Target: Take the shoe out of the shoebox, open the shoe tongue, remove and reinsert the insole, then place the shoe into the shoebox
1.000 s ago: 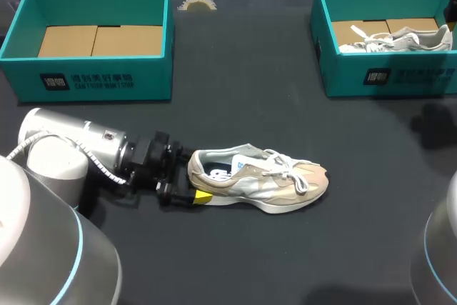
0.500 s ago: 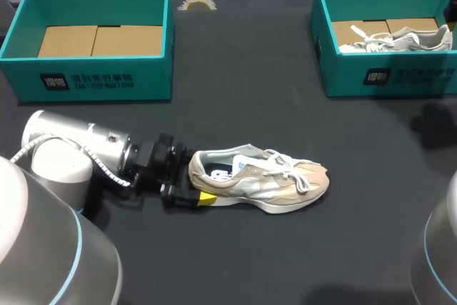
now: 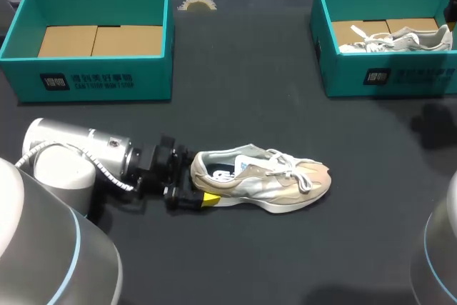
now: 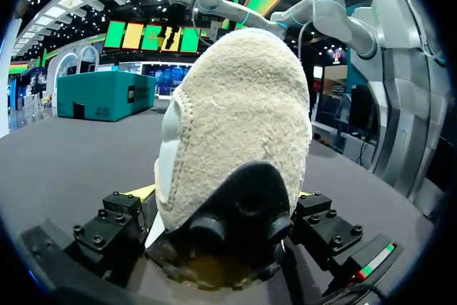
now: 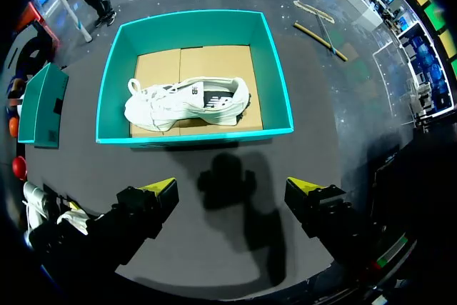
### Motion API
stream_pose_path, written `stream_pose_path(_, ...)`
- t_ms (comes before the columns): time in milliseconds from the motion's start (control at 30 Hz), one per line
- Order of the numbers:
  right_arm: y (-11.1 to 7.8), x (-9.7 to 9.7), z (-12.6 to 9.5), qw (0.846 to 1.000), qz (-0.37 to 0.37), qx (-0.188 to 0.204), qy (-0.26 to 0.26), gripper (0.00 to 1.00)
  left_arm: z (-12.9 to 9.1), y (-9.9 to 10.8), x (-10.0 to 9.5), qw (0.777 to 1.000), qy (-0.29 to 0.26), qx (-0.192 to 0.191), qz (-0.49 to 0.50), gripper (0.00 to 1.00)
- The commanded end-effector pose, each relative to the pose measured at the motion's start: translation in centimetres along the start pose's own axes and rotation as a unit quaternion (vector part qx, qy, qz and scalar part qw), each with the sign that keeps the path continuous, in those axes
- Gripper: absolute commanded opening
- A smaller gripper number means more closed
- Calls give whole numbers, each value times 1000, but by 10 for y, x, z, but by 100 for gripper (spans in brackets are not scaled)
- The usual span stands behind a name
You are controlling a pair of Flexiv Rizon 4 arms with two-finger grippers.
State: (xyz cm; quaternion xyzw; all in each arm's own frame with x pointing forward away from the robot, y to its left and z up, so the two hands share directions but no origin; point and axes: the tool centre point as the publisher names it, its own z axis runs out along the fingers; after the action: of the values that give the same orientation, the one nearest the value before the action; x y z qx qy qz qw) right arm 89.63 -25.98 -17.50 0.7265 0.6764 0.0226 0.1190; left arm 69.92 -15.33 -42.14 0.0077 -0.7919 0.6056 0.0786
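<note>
Left gripper point(image 4: 226, 193): open fingers flank the heel of the beige shoe point(image 3: 264, 180) on both sides | shoe: upright on its sole on the dark table point(image 3: 243, 91), toe towards my right, near the table's middle | right gripper point(image 5: 232, 194): fingers spread wide, above the table just before the right shoebox point(image 5: 193, 134), which holds a white shoe point(image 5: 186, 103) | left shoebox point(image 3: 93, 80): well apart from the beige shoe.

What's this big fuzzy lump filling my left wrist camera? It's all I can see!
Observer: It's the heel of a beige shoe. The head view shows it on the table, toe towards your right, heel between the left gripper's open fingers.
Operator: Where's my other hand?
Observer: The right gripper hangs open above the table, before a teal shoebox with a white shoe inside.
Operator: Any empty box?
Observer: The far-left shoebox holds only cardboard.
</note>
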Motion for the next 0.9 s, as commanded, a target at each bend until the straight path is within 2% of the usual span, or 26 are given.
stream_pose_path(33, 1, 1, 0, 1000, 1, 1, -1, 100, 3, 3, 1, 1000, -3, 1, 1, 0)
stream_pose_path(333, 1, 1, 0, 1000, 1, 1, -1, 100, -4, 5, 3, 1000, -15, 2, 1, 0)
stream_pose_path(900, 1, 1, 0, 1000, 1, 1, -1, 100, -5, 6, 4, 1000, -11, 7, -5, 0)
